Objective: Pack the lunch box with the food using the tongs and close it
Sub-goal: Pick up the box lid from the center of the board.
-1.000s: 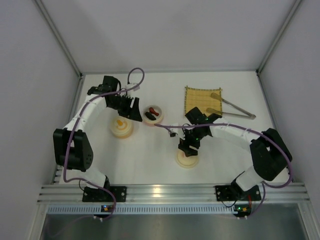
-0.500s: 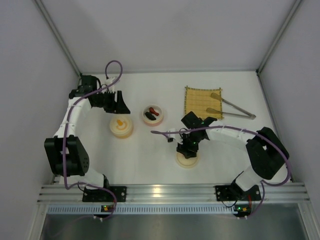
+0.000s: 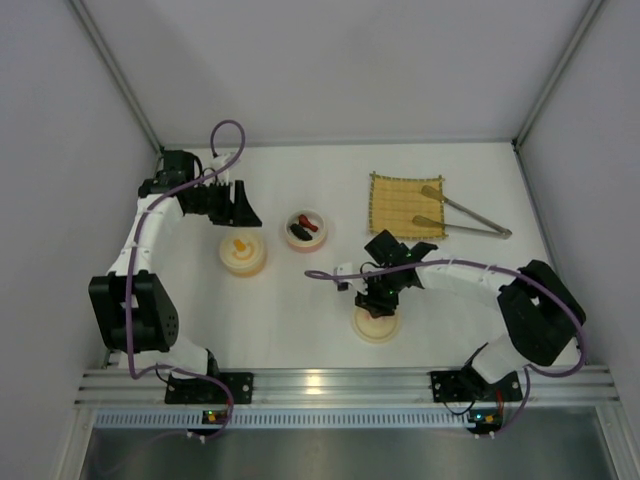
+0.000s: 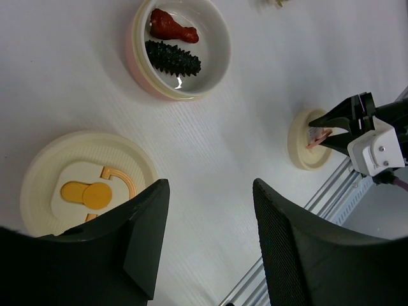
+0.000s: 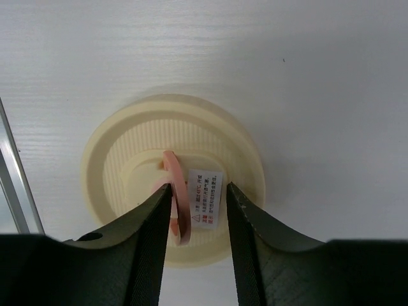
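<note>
You're narrowing the right gripper (image 5: pixel 199 191) around the pink tab (image 5: pixel 171 167) of the round cream plastic lid (image 5: pixel 115 153).
It's not clamping yet, so the lid pickup is coming; the left gripper (image 4: pixel 210 188) is idling open, empty.

The bowl (image 4: pixel 215 39) is glossy and smooth, the black food (image 4: pixel 173 58) in it rough with spikes. The cream lid (image 5: pixel 127 153) looks like matt, finely ribbed plastic. The tongs (image 3: pixel 490 229) are bare grey metal, the mat (image 3: pixel 390 200) woven, the table (image 3: pixel 300 310) matt white.

Overhead view plus two downward wrist close-ups
</note>
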{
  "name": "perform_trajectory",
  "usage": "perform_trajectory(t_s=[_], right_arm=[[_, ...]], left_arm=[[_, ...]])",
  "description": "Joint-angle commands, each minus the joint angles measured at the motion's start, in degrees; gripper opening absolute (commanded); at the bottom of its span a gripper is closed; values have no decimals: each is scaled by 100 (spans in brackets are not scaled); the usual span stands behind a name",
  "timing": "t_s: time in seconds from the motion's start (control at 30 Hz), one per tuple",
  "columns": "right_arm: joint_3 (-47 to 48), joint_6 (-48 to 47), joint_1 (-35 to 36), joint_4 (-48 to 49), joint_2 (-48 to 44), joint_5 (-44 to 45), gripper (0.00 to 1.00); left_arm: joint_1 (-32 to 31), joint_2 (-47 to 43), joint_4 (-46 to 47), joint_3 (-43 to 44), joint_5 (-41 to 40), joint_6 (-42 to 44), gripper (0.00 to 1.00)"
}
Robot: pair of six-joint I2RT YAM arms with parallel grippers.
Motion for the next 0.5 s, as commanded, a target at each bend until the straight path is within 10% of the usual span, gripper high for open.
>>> perform_trajectory(t_s=[0.0, 0.23, 0.47], right_arm=[[-283, 19, 249, 222, -277, 100, 38], [-636, 203, 461, 503, -840, 523, 31], [-636, 529, 514, 679, -902, 787, 0]], left_arm=[[64, -268, 278, 76, 203, -40, 60], [152, -286, 287, 58, 177, -75, 60], [196, -312, 252, 32, 133, -58, 60]])
